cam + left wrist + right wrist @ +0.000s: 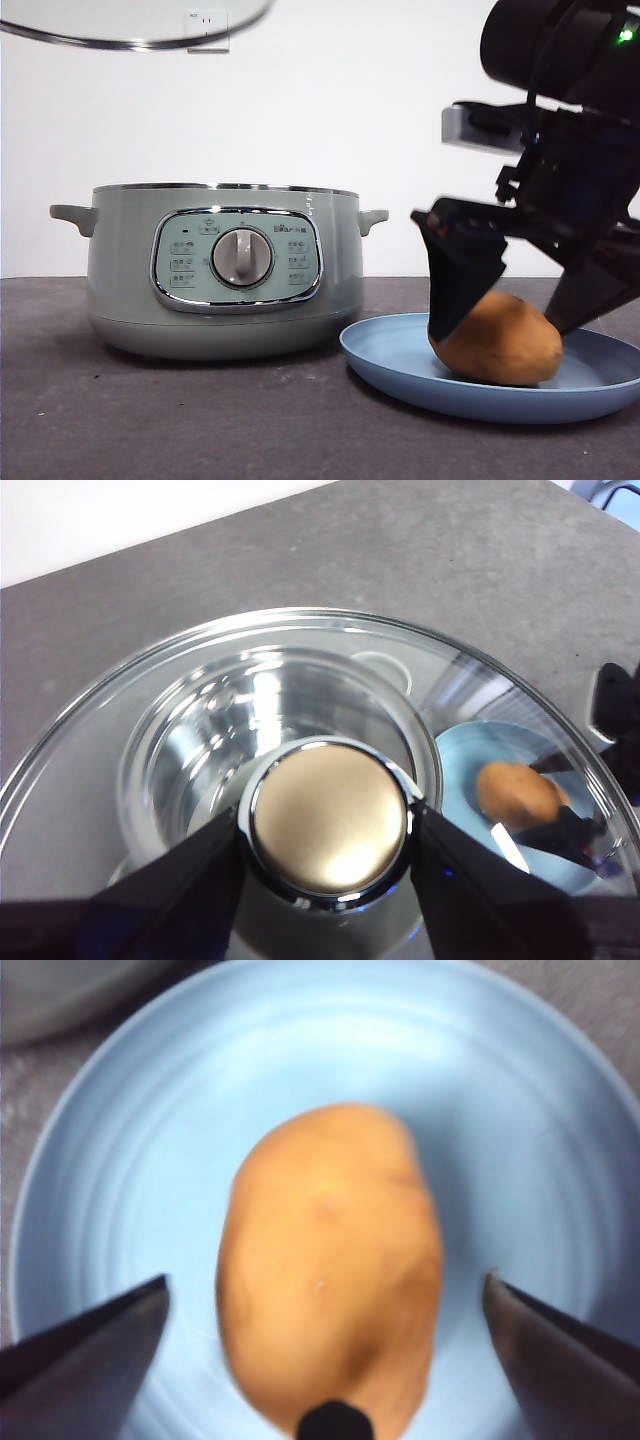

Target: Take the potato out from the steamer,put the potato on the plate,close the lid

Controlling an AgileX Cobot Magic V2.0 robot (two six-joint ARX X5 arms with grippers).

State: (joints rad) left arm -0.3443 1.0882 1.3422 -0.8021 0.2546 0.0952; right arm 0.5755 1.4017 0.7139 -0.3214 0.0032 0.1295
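The orange-brown potato (498,341) lies on the light-blue plate (390,355) at the right of the front view. My right gripper (505,300) straddles it with the jaws spread wide and apart from its sides; the right wrist view shows the potato (330,1260) on the plate (130,1160) between them. The sage-green steamer (120,290) stands open at the left. My left gripper (328,825) is shut on the knob (328,818) of the glass lid (130,720), held high above the steamer (220,740). The lid's rim (130,25) shows at the front view's top.
The dark grey table (200,420) runs in front of the steamer and plate. A white wall with a socket (207,25) is behind. The plate sits close against the steamer's right side.
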